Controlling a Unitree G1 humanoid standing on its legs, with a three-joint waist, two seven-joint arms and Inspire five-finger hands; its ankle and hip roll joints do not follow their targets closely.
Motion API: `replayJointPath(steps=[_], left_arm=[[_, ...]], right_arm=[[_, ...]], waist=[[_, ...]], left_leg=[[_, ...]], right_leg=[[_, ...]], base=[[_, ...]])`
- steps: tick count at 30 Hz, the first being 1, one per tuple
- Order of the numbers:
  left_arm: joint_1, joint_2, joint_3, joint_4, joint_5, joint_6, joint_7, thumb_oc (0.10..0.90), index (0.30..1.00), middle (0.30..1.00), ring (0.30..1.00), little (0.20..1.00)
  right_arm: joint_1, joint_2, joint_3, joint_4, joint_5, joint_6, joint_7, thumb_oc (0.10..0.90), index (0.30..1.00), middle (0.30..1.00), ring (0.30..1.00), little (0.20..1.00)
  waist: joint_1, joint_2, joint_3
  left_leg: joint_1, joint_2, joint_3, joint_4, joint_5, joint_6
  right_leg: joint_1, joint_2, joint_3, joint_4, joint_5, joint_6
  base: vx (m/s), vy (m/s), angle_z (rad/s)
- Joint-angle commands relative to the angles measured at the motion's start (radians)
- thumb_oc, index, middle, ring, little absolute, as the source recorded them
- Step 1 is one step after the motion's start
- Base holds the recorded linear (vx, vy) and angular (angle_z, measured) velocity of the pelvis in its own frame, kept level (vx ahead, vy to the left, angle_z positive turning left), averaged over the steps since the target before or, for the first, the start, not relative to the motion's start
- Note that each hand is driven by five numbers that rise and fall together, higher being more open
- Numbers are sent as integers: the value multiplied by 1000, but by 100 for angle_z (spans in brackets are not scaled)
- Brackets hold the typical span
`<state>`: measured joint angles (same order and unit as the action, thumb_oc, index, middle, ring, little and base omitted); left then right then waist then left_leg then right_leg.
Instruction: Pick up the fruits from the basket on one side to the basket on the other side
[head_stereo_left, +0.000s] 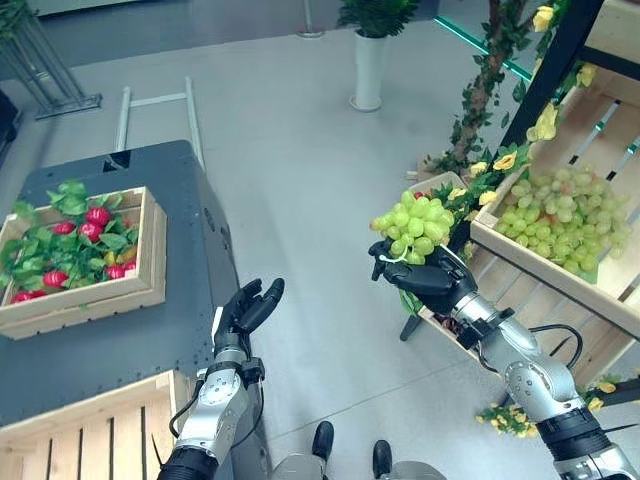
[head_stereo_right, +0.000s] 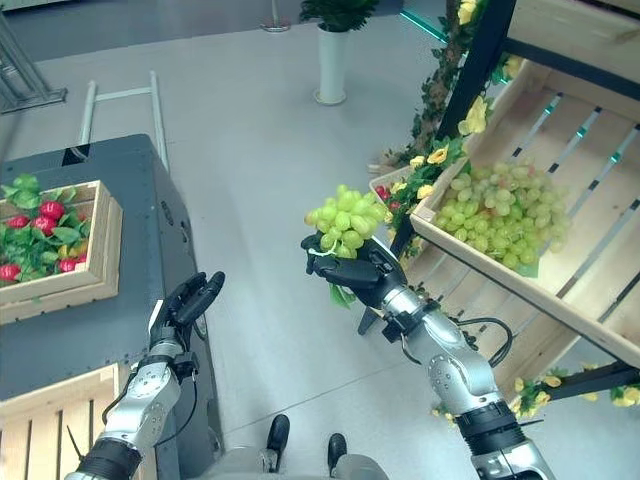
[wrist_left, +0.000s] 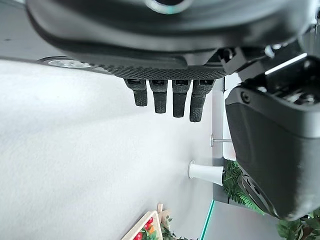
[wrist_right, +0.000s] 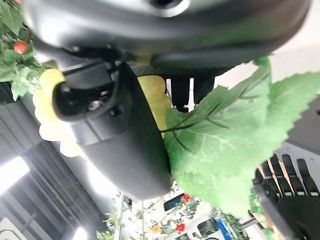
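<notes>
Our right hand (head_stereo_left: 425, 275) is curled round a bunch of green grapes (head_stereo_left: 415, 226), held up between the right crate (head_stereo_left: 560, 265) and the left crate (head_stereo_left: 140, 285); we judge it light, soft, best cradled from beneath. Left hand (head_stereo_left: 248, 310) hangs relaxed

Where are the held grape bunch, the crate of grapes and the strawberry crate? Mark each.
grape bunch (head_stereo_left: 414, 227), left eye view, middle of the cluster above the right hand (head_stereo_left: 432, 280).
grape crate (head_stereo_right: 470, 256), right eye view, front wooden rim.
strawberry crate (head_stereo_left: 85, 299), left eye view, front wooden wall.
</notes>
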<state>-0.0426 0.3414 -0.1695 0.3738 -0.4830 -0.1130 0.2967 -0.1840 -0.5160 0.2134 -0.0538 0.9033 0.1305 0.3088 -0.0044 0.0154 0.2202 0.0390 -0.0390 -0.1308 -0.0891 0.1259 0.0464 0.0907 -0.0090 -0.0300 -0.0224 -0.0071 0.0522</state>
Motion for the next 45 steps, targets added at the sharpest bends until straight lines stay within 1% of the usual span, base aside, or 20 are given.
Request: replayJointPath(steps=[1, 6, 7, 10, 12, 13, 14, 16, 18, 19, 20, 22, 25, 28, 32, 35, 36, 41, 44, 45], left_arm=[[-84, 38, 6, 12, 35, -81, 9, 800, 900, 900, 900, 900], [-100, 30, -18, 20, 47, -78, 9, 800, 900, 900, 900, 900], [-112, 30, -31, 18, 50, -69, 18, 800, 900, 900, 900, 900], [-117, 32, -41, 16, 55, -67, 42, 800, 900, 900, 900, 900], [-111, 48, -30, 3, 57, -73, 98, 800, 900, 900, 900, 900], [-106, 56, -18, -3, 56, -77, 117, 800, 900, 900, 900, 900], [-105, 58, -15, -5, 56, -78, 119, 800, 900, 900, 900, 900], [-108, 66, 8, -3, 48, -77, 127, 800, 900, 900, 900, 900], [-122, 62, 9, 15, 49, -85, 129, 800, 900, 900, 900, 900], [-135, 59, 5, 28, 54, -94, 142, 800, 900, 900, 900, 900], [-144, 48, 2, 54, 42, -92, 168, 800, 900, 900, 900, 900], [-150, 46, 4, 59, 14, -87, 154, 800, 900, 900, 900, 900], [-138, 34, -2, 47, 29, -83, 176, 800, 900, 900, 900, 900], [-124, 22, -1, 48, 23, -94, 188, 800, 900, 900, 900, 900], [-104, 7, 10, 48, 33, -97, 189, 800, 900, 900, 900, 900], [-84, 9, 19, 54, 39, -90, 186, 800, 900, 900, 900, 900], [-79, 11, 25, 57, 46, -90, 183, 800, 900, 900, 900, 900], [-71, 17, 37, 81, 46, -105, 160, 800, 900, 900, 900, 900], [-72, 15, 38, 107, 44, -107, 138, 800, 900, 900, 900, 900], [-72, 15, 38, 108, 44, -107, 138, 800, 900, 900, 900, 900]], right_arm=[[-55, 24, -51, -140, 89, -52, 78, 400, 300, 300, 300, 300], [-10, 42, -49, -149, 97, -40, 92, 400, 300, 300, 300, 300], [9, 52, -40, -153, 94, -37, 100, 400, 300, 300, 300, 300], [24, 62, -27, -149, 110, -15, 120, 400, 300, 300, 300, 300], [16, 86, 15, -125, 118, 4, 173, 400, 300, 300, 300, 300], [6, 95, 31, -114, 124, 14, 193, 400, 300, 300, 300, 300], [4, 96, 34, -111, 125, 15, 196, 400, 300, 300, 300, 300], [-4, 120, 70, -89, 130, 18, 207, 400, 300, 300, 300, 300], [-5, 141, 95, -63, 114, 16, 211, 400, 300, 300, 300, 300], [-6, 157, 120, -41, 98, 11, 226, 400, 300, 300, 300, 300], [-5, 175, 153, -15, 97, 22, 211, 400, 300, 300, 300, 300], [-7, 180, 173, -13, 106, 35, 194, 400, 300, 300, 300, 300], [26, 170, 172, -17, 94, 51, 214, 400, 300, 300, 300, 300], [58, 157, 154, -25, 114, 48, 215, 400, 300, 300, 300, 300], [76, 155, 133, -30, 117, 29, 201, 400, 300, 300, 300, 300], [102, 142, 98, -76, 76, -12, 191, 400, 300, 300, 300, 300], [111, 120, 75, -101, 42, -27, 185, 400, 300, 300, 300, 300], [114, 42, -12, -172, 15, -26, 195, 400, 300, 300, 300, 300], [102, -5, -61, -215, 25, -3, 226, 400, 300, 300, 300, 300], [102, -5, -61, -215, 25, -3, 226, 400, 300, 300, 300, 300]], waist=[[-1, -48, -96], [-22, -45, -92], [-31, -44, -89], [-34, -43, -84], [-13, -39, -65], [0, -34, -61], [4, -33, -60], [20, -32, -55], [30, -35, -59], [41, -43, -67], [52, -51, -78], [38, -51, -83], [24, -49, -90], [10, -51, -95], [-1, -50, -104], [-18, -51, -108], [-28, -52, -109], [-60, -52, -102], [-73, -56, -103], [-73, -56, -102]], left_leg=[[65, -21, 34, 37, -191, -1], [78, -22, 69, 21, -198, 12], [79, -24, 87, 15, -201, 18], [87, -23, 122, 8, -205, 21], [96, -9, 208, 9, -210, 23], [90, 0, 241, 17, -211, 24], [89, 1, 248, 19, -212, 24], [67, 11, 268, 48, -215, 29], [55, 16, 262, 64, -214, 24], [50, 18, 269, 63, -213, 15], [53, 28, 293, 59, -213, 0], [64, 40, 302, 49, -204, -16], [81, 49, 315, 36, -198, -23], [96, 50, 319, 18, -194, -28], [115, 52, 335, 2, -197, -31], [120, 57, 342, 2, -203, -30], [122, 59, 349, 2, -204, -30], [132, 67, 376, 2, -210, -30], [140, 71, 387, 2, -217, -30], [140, 71, 387, 2, -217, -30]], right_leg=[[19, -32, 8, 46, -66, 4], [-4, -46, 29, 46, -37, 29], [-16, -54, 40, 34, -14, 43], [-31, -60, 23, 29, 5, 57], [-73, -82, -110, 144, 7, 73], [-92, -99, -159, 222, 1, 69], [-97, -103, -166, 239, -4, 68], [-90, -119, -193, 290, -37, 45], [-54, -132, -203, 233, -46, 34], [9, -144, -229, 114, -46, 40], [44, -140, -244, 8, -23, 57], [45, -127, -206, -26, -12, 61], [57, -118, -197, -42, -12, 50], [64, -110, -190, -65, -6, 47], [52, -108, -178, -65, -4, 49], [47, -104, -162, -65, 1, 50], [43, -102, -154, -65, 3, 51], [30, -97, -128, -65, 8, 54], [28, -95, -114, -65, 9, 57], [28, -95, -114, -65, 9, 57]], base=[[-36, 151, -2], [-50, 159, -8], [-67, 160, -17], [-73, 110, -43], [-130, 43, -87], [-117, 24, -109], [-116, 2, -136], [-96, -66, -139], [-34, -121, -76], [16, -206, -50], [33, -224, -46], [60, -135, -40], [70, -60, -18], [48, -48, -5], [49, -15, -4], [63, -16, -20], [27, -7, -6], [14, 5, -14], [24, 2, -17], [37, 6, -13]])
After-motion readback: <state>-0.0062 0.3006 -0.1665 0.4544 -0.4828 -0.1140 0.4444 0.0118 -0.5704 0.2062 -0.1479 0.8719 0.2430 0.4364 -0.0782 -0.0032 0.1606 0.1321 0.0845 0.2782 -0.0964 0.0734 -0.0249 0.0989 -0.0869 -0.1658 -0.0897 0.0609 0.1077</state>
